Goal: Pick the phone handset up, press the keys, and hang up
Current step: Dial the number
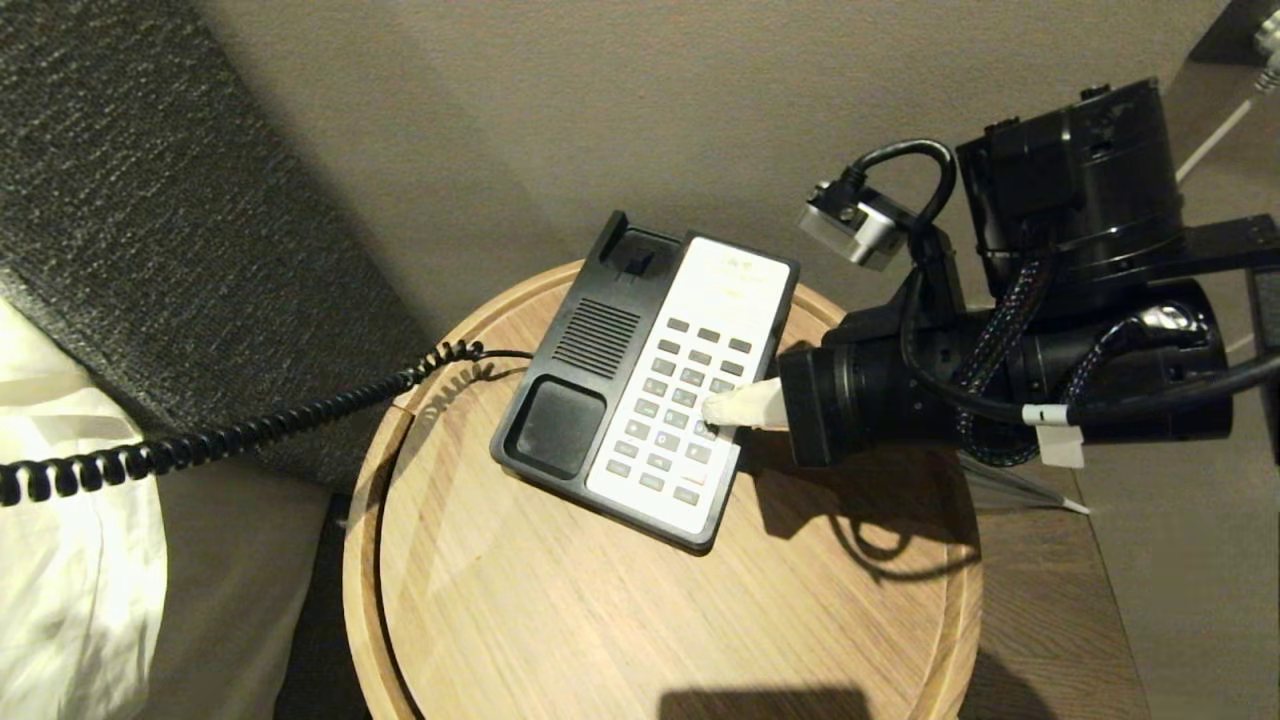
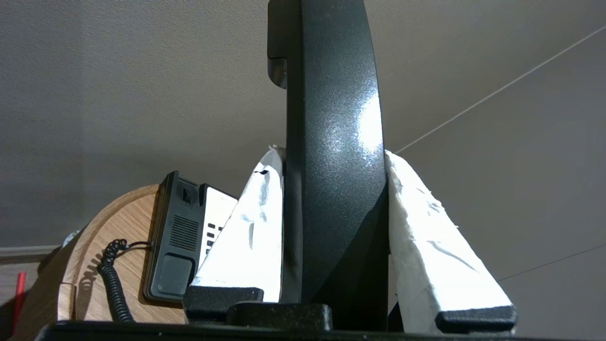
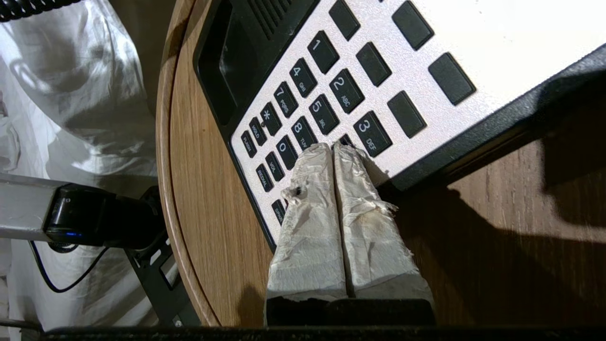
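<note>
The phone handset point(image 2: 331, 142), glossy black, stands upright between the white-wrapped fingers point(image 2: 255, 227) of my left gripper point(image 2: 332, 151), which is shut on it, off to the left of the table and outside the head view. Its coiled cord point(image 1: 250, 435) runs from the left edge to the phone base point(image 1: 560, 400) on the round wooden table point(image 1: 600, 600). My right gripper point(image 1: 712, 410) is shut, with its paired tips point(image 3: 334, 147) down on the keys point(image 3: 322, 113), in the right column just below the "3" key. The key under the tips is mostly hidden.
White bedding point(image 1: 60, 560) and a dark grey padded headboard point(image 1: 150, 200) lie left of the table. A lower wooden surface point(image 1: 1040, 600) adjoins the table on the right. The empty handset cradle point(image 1: 555, 425) is on the base's left side.
</note>
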`<state>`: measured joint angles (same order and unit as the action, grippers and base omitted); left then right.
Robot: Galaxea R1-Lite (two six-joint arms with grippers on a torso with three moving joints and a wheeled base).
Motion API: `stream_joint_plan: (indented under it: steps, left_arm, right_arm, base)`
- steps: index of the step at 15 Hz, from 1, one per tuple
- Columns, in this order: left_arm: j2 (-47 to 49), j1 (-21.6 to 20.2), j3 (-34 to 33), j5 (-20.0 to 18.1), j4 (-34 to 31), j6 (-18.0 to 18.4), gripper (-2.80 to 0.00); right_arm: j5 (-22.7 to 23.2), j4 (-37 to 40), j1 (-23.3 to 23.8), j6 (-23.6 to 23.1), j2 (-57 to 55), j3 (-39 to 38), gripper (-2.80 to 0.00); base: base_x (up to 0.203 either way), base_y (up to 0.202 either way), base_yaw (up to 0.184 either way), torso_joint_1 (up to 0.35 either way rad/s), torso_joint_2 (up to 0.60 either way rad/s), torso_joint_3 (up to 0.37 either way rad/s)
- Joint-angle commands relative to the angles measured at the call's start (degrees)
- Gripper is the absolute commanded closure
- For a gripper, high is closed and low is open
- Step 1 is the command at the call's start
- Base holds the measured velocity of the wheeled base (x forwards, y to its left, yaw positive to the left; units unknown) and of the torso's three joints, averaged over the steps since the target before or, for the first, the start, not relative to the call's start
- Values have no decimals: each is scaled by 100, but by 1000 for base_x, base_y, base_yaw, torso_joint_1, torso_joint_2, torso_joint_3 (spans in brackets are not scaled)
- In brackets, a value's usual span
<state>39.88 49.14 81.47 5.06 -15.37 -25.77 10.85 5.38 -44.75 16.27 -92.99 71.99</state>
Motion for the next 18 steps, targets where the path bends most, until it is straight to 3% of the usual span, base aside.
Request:
stream_joint_plan:
  steps: [1, 18]
  left_arm:
    - [-6, -1, -8, -5, -10, -16, 0]
    - [-68, -1, -8, 30, -18, -7, 0]
  right_arm:
    - [5, 7, 2, -20, -59, 0, 0]
    - [-4, 16, -262, -36, 102, -35, 0]
  base:
    - [0, 0, 0, 0, 0, 0]
    - [0, 0, 0, 0, 0, 0]
